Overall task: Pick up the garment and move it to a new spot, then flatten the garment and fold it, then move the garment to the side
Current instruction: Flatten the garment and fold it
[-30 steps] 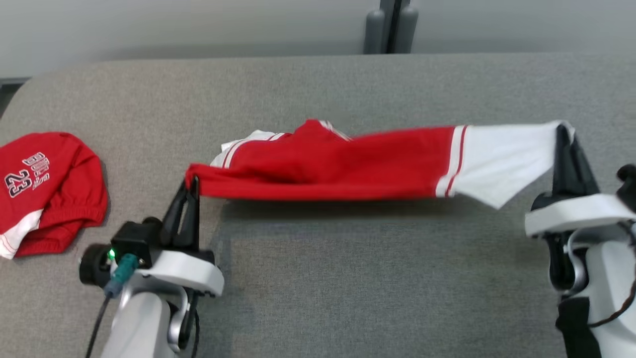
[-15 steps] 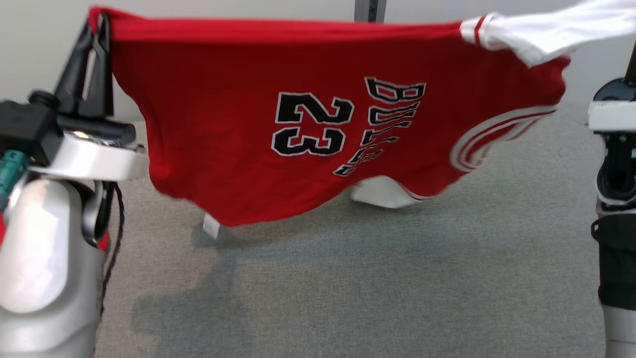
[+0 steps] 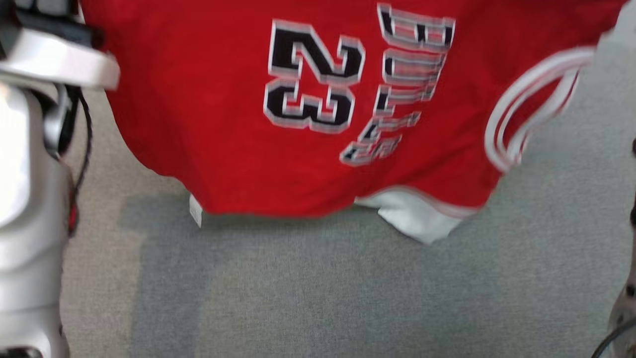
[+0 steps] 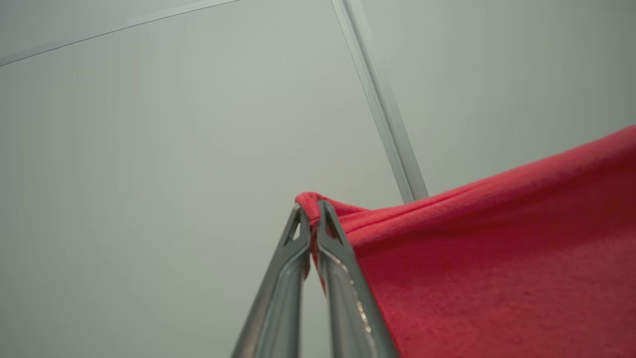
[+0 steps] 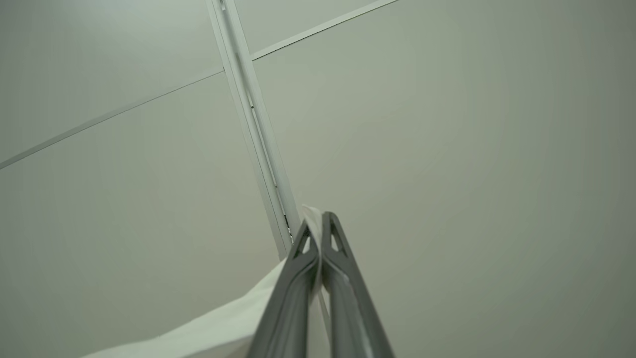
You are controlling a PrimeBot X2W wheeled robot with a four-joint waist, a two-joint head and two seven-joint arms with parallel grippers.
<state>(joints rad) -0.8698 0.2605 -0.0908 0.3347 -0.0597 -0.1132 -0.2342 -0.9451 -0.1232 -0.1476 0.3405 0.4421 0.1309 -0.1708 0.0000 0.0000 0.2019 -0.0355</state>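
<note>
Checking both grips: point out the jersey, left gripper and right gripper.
jersey (image 3: 198, 124): head view, red front panel.
left gripper (image 4: 311, 211): left wrist view, between fingertips.
right gripper (image 5: 317, 223): right wrist view, between fingertips.

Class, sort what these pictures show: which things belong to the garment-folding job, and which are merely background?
Part of the job: red number 23 jersey, hanging over the grey table; left claw pinching its red edge; right claw pinching its white part.
Just there: pale wall; wall's joint strip.
</note>
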